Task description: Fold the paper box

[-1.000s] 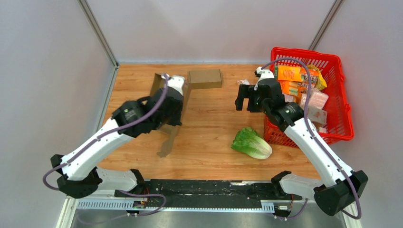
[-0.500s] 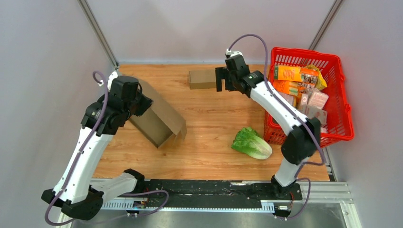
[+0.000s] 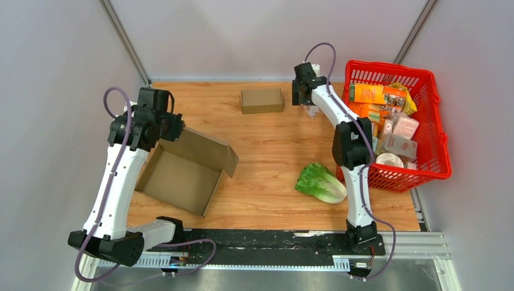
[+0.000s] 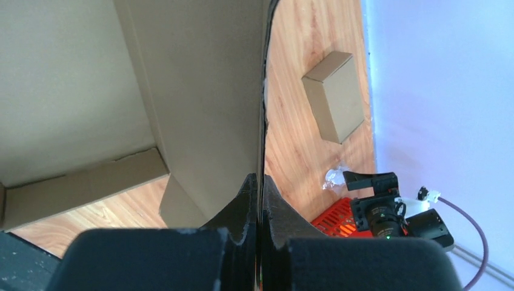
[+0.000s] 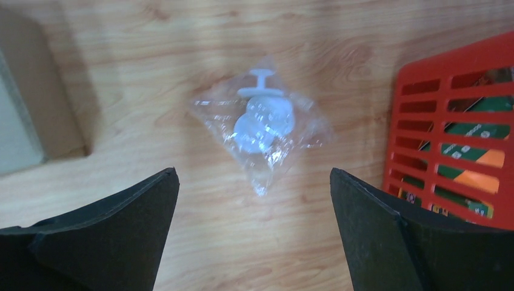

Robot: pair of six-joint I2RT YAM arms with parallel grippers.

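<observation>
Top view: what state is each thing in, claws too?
paper box: open, unfolded.
left claw: shut on the paper box's wall.
right claw: open, empty, above the plastic bag.
plastic bag: lying flat, untouched.
small box: closed.
red basket: upright, full.
lettuce: lying loose.

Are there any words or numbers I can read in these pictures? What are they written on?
No text can be read anywhere.
In the red basket, the orange packet and its neighbours carry print, but it is too small and blurred to read.
The big open box is plain cardboard with no print seen.
The small closed box is plain with no label seen.
The clear bag has no writing seen.
</observation>
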